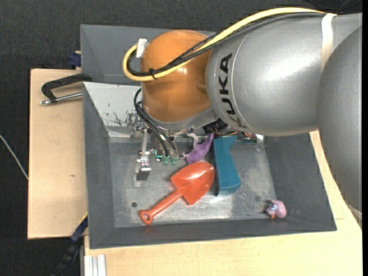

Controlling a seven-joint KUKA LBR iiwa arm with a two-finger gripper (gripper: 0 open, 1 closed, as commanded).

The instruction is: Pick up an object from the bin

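Red plastic toy shovel (192,183) lies mid grey metal bin (115,171), scoop just right and nearward of end effector (155,154); its grip state can't be told. One shovel, one teal rectangular block (225,164), one purple piece (200,150), one small pink object (276,209) near-right.

In bin (99,171), scoop (185,190) left of block (226,165), toy (276,209) right
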